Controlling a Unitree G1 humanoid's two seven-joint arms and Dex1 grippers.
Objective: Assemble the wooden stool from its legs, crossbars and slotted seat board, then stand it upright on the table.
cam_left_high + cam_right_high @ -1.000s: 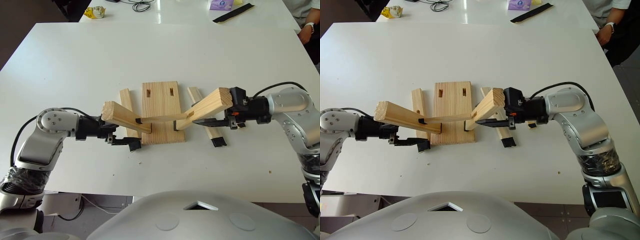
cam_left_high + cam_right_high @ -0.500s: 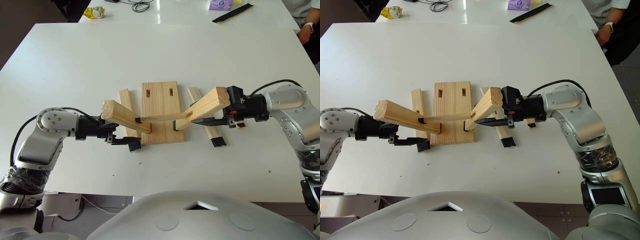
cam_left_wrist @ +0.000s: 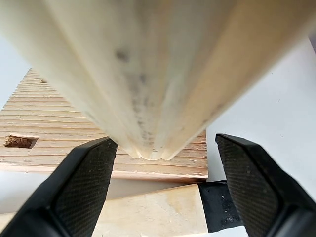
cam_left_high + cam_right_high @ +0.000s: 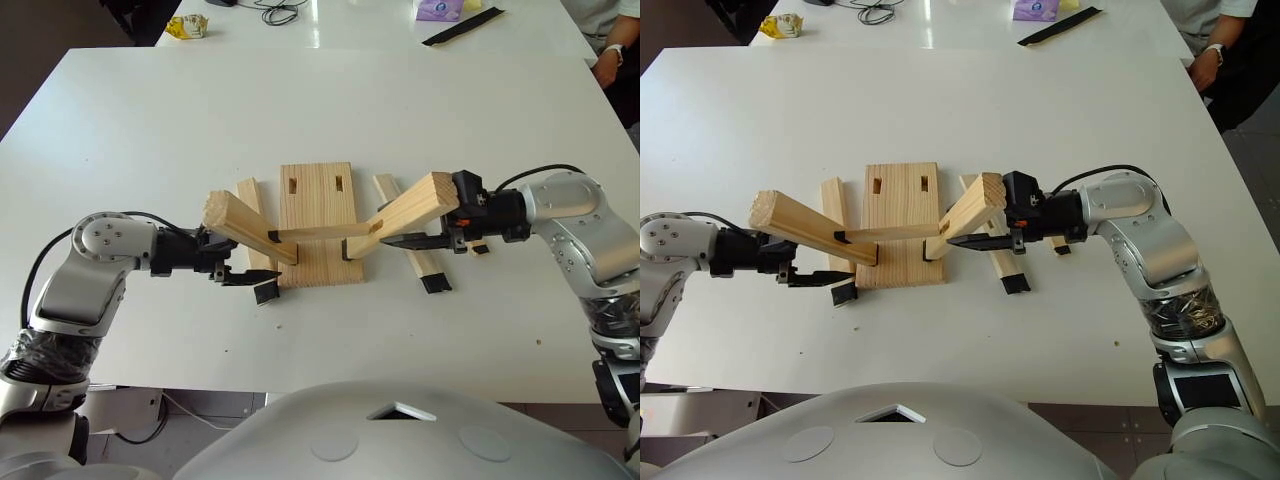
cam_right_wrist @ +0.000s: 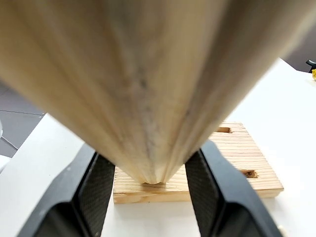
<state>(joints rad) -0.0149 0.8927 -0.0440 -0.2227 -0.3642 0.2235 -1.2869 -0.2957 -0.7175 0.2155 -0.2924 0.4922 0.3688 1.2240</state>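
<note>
Over the seat board (image 4: 318,185), the left gripper (image 4: 243,273) is pinching the left leg (image 4: 240,225) and the right gripper (image 4: 400,240) is pinching the right leg (image 4: 410,205). A crossbar (image 4: 315,232) is bridging them. The wood is probably light and stiff, and best gripped mid-leg.

Close to each wrist camera the held wood is a blur that runs off the picture's edges — the left leg (image 3: 148,74) and the right leg (image 5: 138,84). The crossbar's (image 4: 312,233) ends vanish inside the legs' slots. Legs and crossbar cover a strip of the seat board (image 4: 318,205). The yellow thing (image 4: 189,25) far back — too small to tell.
</note>
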